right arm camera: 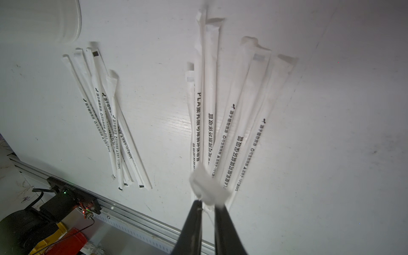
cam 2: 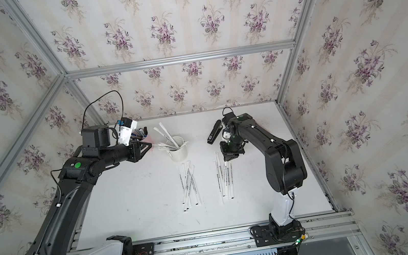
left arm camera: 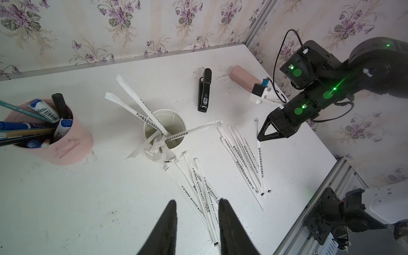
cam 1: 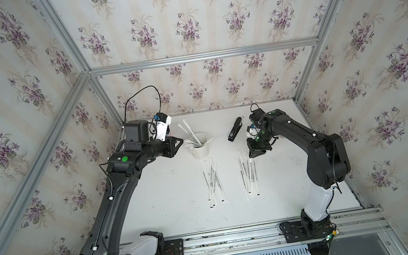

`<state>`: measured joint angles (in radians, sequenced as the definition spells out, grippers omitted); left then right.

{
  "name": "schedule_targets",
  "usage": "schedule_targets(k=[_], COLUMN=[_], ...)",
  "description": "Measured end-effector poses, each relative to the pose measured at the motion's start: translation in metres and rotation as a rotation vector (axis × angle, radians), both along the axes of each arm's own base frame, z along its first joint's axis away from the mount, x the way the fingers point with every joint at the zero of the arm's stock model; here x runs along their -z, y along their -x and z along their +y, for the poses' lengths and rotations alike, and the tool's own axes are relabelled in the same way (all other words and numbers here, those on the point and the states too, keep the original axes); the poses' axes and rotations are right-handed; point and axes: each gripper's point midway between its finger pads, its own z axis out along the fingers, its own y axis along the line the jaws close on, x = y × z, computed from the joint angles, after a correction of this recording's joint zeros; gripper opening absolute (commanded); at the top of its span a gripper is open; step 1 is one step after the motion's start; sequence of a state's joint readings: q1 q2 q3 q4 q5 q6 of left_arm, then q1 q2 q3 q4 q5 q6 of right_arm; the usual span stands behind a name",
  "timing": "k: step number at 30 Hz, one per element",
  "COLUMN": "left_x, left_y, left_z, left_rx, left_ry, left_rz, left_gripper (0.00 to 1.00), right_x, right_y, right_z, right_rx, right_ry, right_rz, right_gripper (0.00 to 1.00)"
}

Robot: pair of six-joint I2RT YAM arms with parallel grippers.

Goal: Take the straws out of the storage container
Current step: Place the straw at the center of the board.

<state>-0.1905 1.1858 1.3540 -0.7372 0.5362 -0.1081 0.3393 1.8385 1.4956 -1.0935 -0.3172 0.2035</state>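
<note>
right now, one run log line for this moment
left gripper: open, empty, near cup | right gripper: open over straw pile | cup: some straws inside

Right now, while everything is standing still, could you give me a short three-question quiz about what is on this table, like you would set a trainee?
1. True or false: the small white cylindrical storage container holds no more white paper-wrapped straws.
2. How many loose piles of straws lie flat on the white table? A) one B) two C) four
3. What colour is the round cup holding the pens and pencils?
Key: 1 false, several lean inside it. 2 B, one pile and a second pile beside it. 3 pink.
</note>
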Motion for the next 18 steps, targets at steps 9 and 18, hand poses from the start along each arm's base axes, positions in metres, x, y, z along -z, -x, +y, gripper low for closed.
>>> schedule_targets(k=[9,18], left_x=[0.0,0.009], left_y=[0.0,0.007], left_z=[0.001,-0.024], left_rx=[-0.004,0.061], left_ry=[-0.004,-0.088], left_rz=[-0.003,-0.037], left_gripper=[0.33,0.33], right_x=[-0.014,-0.074], right_y=[-0.005,-0.012], right_z=[-0.001,0.017], right_rx=[0.012,0.069], right_ry=[-0.005,-0.209], right_rz=[-0.066,-0.417], right_gripper=[0.19,0.12])
